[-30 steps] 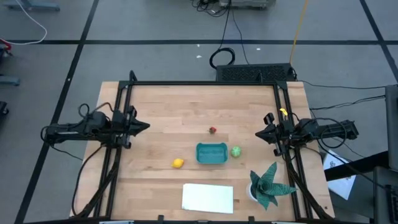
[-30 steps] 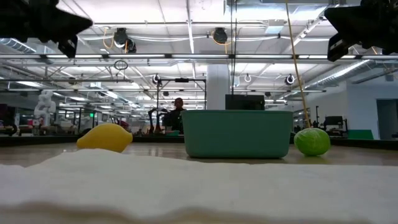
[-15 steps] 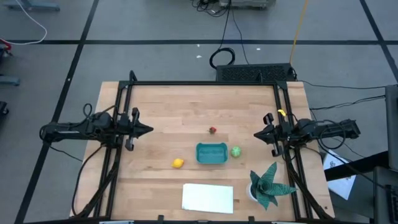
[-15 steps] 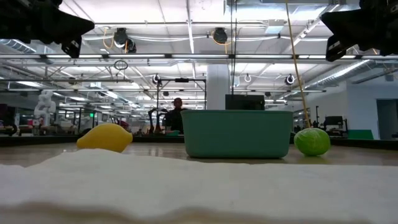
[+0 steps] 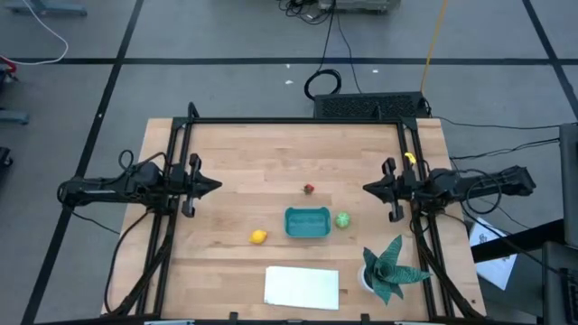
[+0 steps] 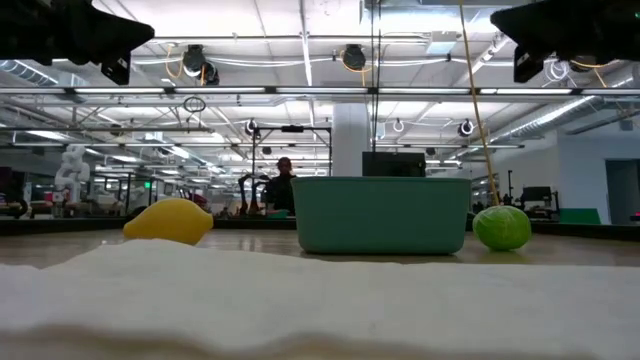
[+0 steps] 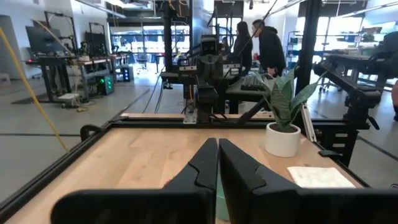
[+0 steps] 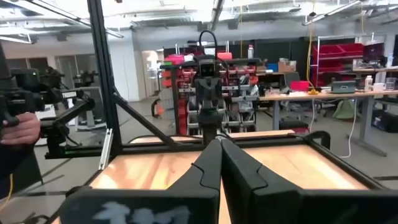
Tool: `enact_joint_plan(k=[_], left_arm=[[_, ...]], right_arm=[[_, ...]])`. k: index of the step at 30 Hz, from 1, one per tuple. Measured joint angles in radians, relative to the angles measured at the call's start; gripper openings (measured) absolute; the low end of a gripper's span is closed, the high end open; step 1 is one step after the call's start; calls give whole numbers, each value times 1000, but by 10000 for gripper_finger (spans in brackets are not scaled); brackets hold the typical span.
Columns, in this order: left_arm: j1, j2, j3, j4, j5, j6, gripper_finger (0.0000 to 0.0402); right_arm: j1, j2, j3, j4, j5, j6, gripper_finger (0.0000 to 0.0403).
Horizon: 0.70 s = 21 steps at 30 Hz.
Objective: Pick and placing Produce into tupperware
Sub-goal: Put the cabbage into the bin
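Note:
The teal tupperware point(image 5: 307, 222) sits on the table's near middle, also in the low view point(image 6: 382, 214). The yellow lemon point(image 5: 258, 236) lies to its left, the light-green round piece point(image 5: 342, 219) by its right wall, the small red piece point(image 5: 309, 189) beyond its far side. In the low view the lemon point(image 6: 168, 221) and the green piece point(image 6: 501, 228) rest on the tabletop. My left gripper point(image 5: 215, 186) hovers shut over the table's left side; its fingers meet in its wrist view point(image 7: 217, 152). My right gripper point(image 5: 366, 188) hovers shut over the right side point(image 8: 220, 149).
A flat white sheet point(image 5: 302, 287) lies near the table's near edge. A green spiky plant in a white pot point(image 5: 388, 269) stands at the near right corner. Black frame rails point(image 5: 176, 153) run along the table's left, right and far sides. People stand in the room beyond.
My left gripper has moved a little toward the table's middle. My right gripper has also crept toward the middle, leftward. Both stayed shut and high above the table. The produce and the tupperware have not moved.

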State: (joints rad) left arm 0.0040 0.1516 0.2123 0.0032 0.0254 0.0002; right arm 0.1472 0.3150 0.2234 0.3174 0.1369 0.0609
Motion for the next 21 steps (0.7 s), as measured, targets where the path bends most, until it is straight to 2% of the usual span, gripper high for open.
enact_joint_plan(k=[11, 21], left_arm=[[0, 0, 0, 0, -1, 19, 1], [0, 0, 0, -1, -1, 28, 23]], right_arm=[[-96, 281, 257, -237, 0, 162, 0], [-170, 472, 467, -488, -37, 208, 0]])
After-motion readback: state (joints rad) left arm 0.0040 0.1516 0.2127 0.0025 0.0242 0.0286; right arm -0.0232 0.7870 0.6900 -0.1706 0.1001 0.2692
